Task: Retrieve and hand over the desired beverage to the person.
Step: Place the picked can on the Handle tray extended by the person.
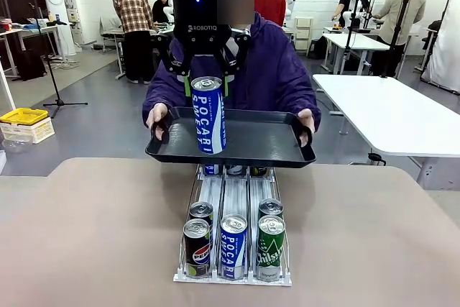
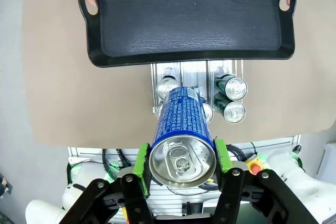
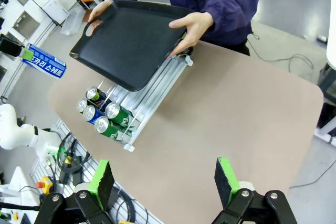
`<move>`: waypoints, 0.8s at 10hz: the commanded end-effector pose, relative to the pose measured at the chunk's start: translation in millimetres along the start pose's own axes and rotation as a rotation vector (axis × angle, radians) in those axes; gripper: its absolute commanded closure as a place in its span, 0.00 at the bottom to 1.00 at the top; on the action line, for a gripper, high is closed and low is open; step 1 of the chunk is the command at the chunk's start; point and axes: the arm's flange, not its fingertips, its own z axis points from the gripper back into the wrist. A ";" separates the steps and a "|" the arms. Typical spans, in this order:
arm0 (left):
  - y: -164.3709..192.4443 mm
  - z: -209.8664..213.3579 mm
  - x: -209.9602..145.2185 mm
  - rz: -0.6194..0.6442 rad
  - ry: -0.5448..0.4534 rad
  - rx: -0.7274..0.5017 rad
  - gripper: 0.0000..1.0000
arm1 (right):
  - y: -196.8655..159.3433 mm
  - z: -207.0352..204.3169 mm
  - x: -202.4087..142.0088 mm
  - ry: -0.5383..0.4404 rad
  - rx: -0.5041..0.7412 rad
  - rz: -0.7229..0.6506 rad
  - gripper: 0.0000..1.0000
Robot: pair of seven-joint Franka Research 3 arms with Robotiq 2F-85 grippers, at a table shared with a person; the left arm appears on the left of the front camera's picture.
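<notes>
Our left gripper clamps the blue Pocari Sweat can near its top, one green pad on either side, and holds it upright in the air. Seen from our left wrist, the can hangs over the rack on our side of the black tray and does not rest on it. The person in the dark hooded jacket stands at the far side of the table and holds the tray by its handles with both hands, above the far end of the rack. In the rack's front row stand a Pepsi can, a second Pocari can and a green can. Our right gripper hangs high over the table, jaws wide apart with nothing between them
</notes>
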 end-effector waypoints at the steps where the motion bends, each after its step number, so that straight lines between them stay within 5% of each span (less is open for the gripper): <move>1: 0.0 0.0 0.0 0.000 0.000 0.000 0.42 | -0.7 -0.6 0.6 -0.009 0.024 0.006 0.00; 8: 43.7 -10.3 104.7 0.116 0.041 -0.034 0.42 | -0.7 -0.6 0.6 -0.009 0.024 0.006 0.00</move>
